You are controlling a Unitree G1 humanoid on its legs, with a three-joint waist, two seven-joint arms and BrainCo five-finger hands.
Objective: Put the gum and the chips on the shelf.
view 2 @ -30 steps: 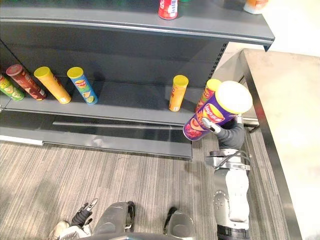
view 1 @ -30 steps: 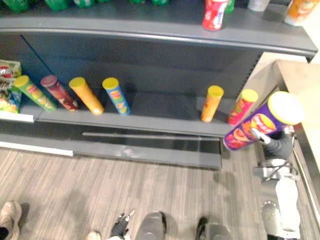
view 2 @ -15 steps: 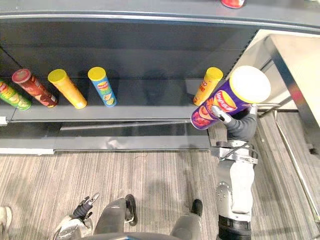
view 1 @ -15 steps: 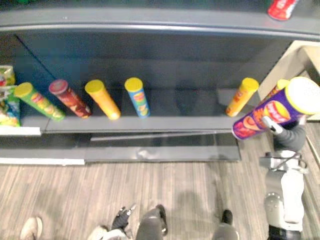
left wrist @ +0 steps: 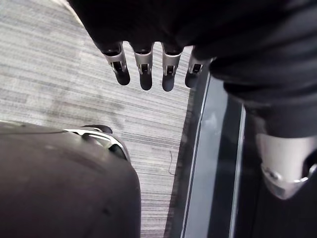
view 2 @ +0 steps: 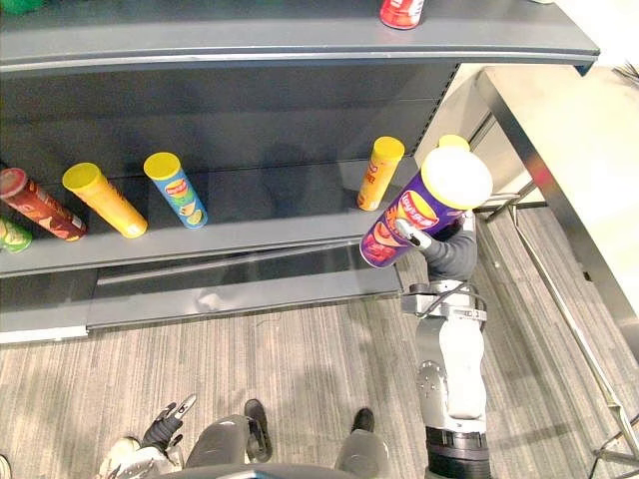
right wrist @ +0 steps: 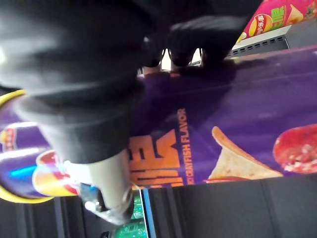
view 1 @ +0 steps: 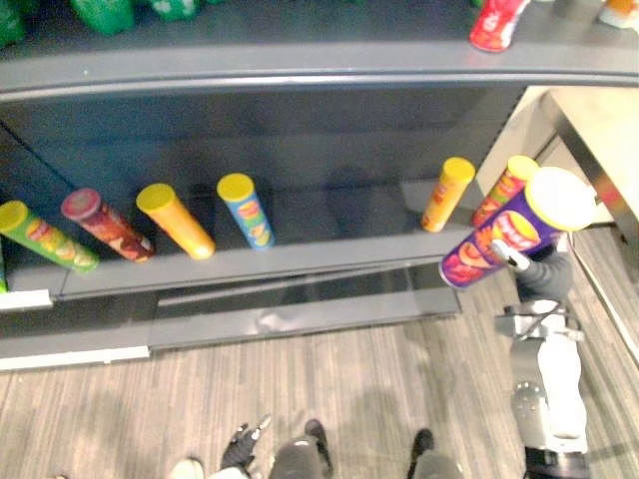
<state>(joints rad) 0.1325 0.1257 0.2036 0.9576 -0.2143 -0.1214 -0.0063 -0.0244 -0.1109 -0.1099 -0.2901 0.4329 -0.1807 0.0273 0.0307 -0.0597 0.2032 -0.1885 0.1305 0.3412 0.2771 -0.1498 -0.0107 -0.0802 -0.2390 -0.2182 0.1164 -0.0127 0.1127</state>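
Silver-grey segmented right arm (view 2: 454, 364); wrist under dark ribbed cover (view 2: 451, 257). Silver, dark-tipped fingers (left wrist: 144, 67) on left hand (left wrist: 146, 32).

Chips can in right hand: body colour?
Purple chips can, pale lid; best in the right eye view.

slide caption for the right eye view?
Right hand grips a tilted purple chips can in front of the lower shelf, near an orange can; left hand hangs open by the floor.
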